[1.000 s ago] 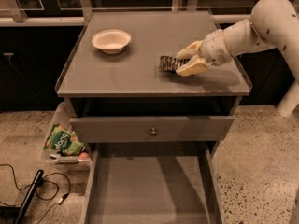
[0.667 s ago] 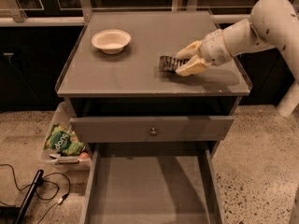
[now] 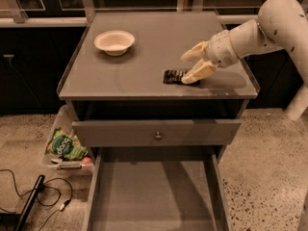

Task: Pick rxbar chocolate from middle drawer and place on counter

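The rxbar chocolate (image 3: 174, 76), a black wrapped bar, lies flat on the grey counter (image 3: 130, 71), right of the middle and near the front edge. My gripper (image 3: 191, 65) is just right of the bar and above the counter. It is open: the upper finger is raised clear and the lower fingertip (image 3: 192, 77) rests at the bar's right end. The middle drawer (image 3: 154, 196) is pulled out below, and its grey floor is bare.
A white bowl (image 3: 114, 41) stands at the counter's back left. A shut drawer front with a brass knob (image 3: 157, 135) sits above the open drawer. A green snack bag (image 3: 65, 146) lies in a bin on the floor at left, with cables (image 3: 43, 196) nearby.
The fingers have spread apart and the bar has dropped from between them to lie flat on the counter. The arm has barely moved.
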`<action>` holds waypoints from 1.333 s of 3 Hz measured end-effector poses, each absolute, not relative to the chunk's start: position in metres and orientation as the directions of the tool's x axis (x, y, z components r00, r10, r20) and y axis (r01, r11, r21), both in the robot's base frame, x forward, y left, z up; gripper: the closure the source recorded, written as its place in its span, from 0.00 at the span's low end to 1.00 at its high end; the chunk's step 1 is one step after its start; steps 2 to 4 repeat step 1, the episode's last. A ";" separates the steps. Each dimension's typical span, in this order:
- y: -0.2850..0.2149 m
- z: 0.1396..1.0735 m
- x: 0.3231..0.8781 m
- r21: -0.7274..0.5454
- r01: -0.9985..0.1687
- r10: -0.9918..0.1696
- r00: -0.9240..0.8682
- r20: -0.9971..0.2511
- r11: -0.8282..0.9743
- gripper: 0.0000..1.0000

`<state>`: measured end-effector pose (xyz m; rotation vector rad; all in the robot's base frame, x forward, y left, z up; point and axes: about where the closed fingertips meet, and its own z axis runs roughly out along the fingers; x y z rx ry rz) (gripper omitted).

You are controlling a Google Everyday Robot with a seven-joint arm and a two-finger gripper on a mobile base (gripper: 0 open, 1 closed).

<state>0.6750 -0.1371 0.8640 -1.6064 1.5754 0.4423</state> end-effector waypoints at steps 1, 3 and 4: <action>-0.137 0.864 0.675 -0.305 -0.944 -0.655 0.154 -0.740 0.123 0.00; -0.137 0.864 0.675 -0.305 -0.944 -0.655 0.154 -0.740 0.123 0.00; -0.137 0.864 0.675 -0.305 -0.944 -0.655 0.154 -0.740 0.123 0.00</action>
